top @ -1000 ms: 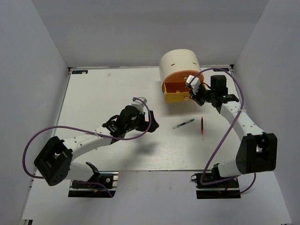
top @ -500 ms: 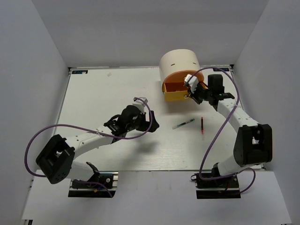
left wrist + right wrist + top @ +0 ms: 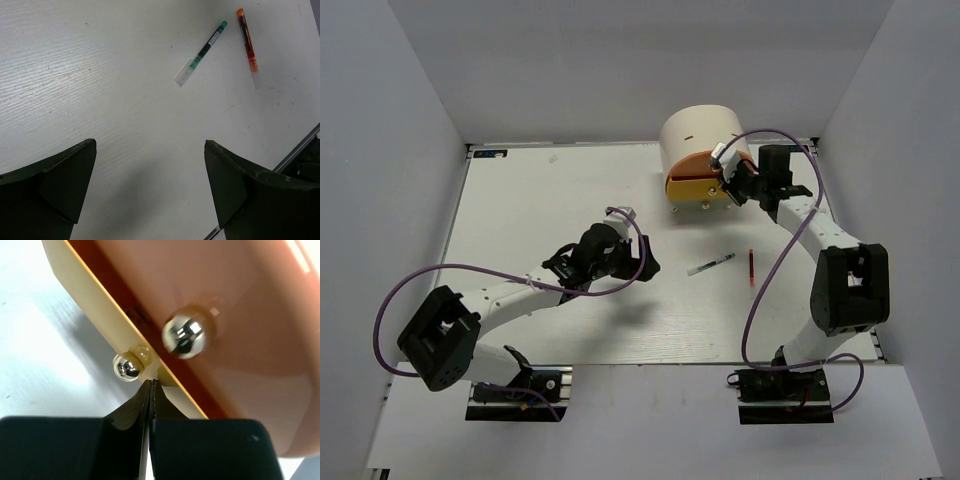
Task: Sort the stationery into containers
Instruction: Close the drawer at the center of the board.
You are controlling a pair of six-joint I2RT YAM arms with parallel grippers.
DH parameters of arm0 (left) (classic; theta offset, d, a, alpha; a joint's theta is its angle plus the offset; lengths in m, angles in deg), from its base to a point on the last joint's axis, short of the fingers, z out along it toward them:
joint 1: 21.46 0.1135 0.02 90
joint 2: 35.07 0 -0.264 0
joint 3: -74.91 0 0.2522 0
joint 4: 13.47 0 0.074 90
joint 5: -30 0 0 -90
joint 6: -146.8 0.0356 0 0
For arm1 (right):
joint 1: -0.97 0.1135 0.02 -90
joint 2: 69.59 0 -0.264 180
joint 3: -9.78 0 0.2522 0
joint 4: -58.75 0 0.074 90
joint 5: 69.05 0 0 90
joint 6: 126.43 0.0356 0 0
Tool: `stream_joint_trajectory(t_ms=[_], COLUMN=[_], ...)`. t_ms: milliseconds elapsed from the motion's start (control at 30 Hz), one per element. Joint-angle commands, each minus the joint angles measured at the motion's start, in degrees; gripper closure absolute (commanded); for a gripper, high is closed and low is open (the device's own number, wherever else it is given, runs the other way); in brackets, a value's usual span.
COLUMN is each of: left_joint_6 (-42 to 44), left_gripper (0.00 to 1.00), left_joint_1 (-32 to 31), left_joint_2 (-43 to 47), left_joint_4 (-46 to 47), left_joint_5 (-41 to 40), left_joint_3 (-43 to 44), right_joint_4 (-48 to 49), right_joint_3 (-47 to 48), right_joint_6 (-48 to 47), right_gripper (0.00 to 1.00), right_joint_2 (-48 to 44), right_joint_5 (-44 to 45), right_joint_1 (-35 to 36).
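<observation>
The cream half-cylinder desk unit (image 3: 700, 130) stands at the back right. Its orange drawer front (image 3: 690, 167) sits above the yellow drawer (image 3: 690, 189), which sticks out only slightly. My right gripper (image 3: 728, 184) is shut and empty. In the right wrist view its tips (image 3: 151, 383) touch the yellow front (image 3: 85, 295) just beside that drawer's shiny knob (image 3: 126, 367). The orange front (image 3: 245, 350) has its own knob (image 3: 184, 335). A thin green pen (image 3: 711, 264) and a thin red pen (image 3: 751, 267) lie on the table. My left gripper (image 3: 642, 264) is open and empty, left of the pens.
In the left wrist view the green pen (image 3: 201, 52) and the red pen (image 3: 248, 42) lie ahead of the open gripper (image 3: 150, 150). The table's metal edge (image 3: 295, 150) runs at the right. White walls enclose the table on three sides.
My right gripper has moved forward against the yellow drawer. The drawer has slid from wide open to almost fully in. My left arm has barely moved.
</observation>
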State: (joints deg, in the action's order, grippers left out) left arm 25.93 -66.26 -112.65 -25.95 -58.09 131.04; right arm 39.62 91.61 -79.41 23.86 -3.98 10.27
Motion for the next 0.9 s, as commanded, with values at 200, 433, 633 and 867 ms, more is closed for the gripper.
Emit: stream_joint_trajectory(t_ms=[200,433,633,867], left_joint_6=[0.5,0.5,0.5,0.5], left_gripper=[0.02,0.02,0.02,0.02], left_joint_1=[0.1,0.1,0.1,0.1], left_joint_2=[0.0,0.0,0.0,-0.6], left_joint_4=[-0.8,-1.3,-1.3,-1.3], left_joint_5=[0.1,-0.4,-0.9,-0.4], left_joint_3=[2.9,2.9,2.3,2.3], right_joint_4=[4.8,3.0,8.1,23.5], right_joint_3=[5.8,3.9,-7.9,-24.0], right_joint_6=[1.6,3.0,13.3,40.4], right_gripper=[1.0,1.0,0.79,0.55], right_joint_2=[4.2,2.1,-8.5,-15.8], right_joint_5=[1.0,-3.2,-7.1,-9.1], right_joint_1=[0.2,0.0,-0.3,-1.4])
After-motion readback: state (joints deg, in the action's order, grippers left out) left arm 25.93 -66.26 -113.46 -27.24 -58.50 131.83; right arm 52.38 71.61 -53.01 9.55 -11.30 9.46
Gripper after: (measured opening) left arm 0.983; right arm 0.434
